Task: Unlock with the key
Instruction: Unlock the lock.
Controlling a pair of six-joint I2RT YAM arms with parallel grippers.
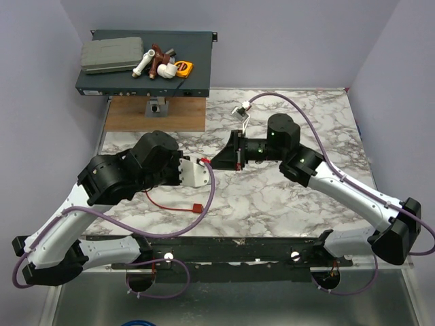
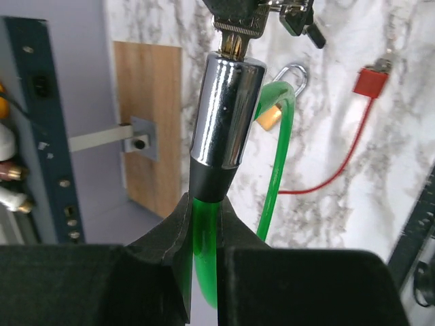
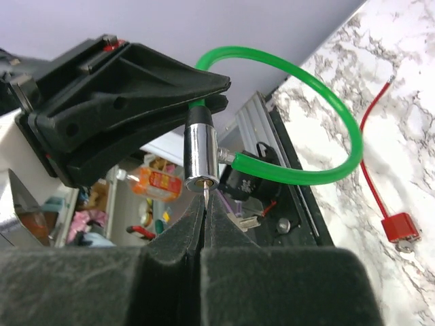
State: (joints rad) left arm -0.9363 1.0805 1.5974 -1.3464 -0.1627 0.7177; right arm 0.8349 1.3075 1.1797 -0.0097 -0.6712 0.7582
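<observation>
My left gripper (image 2: 205, 221) is squeezed tight on the green cable lock (image 3: 338, 115). Its fingers pinch the black end of the lock's shiny barrel (image 2: 228, 112), right where the green cable comes out. They hold the barrel up in the air above the marble table (image 1: 285, 197). The cable bends away in a big loop and comes back to the side of the barrel. My right gripper (image 3: 205, 212) is clenched too, and it is holding the key (image 3: 205, 195). The key is pinched flat between my right fingers. Its front end sits in the keyhole at the free end of the barrel. I cannot tell how deep it goes. A few more keys (image 2: 299, 19) hang close beside it. My two grippers point at each other near the middle of the table, with the barrel and the key between them. Down on the table, behind the green cable, lies a brass padlock (image 2: 270, 117) with a silver loop on top. Near it lies a small red block (image 2: 370, 81) on a thin red wire. A wooden board (image 2: 153, 129) lies at the back left of the table.
</observation>
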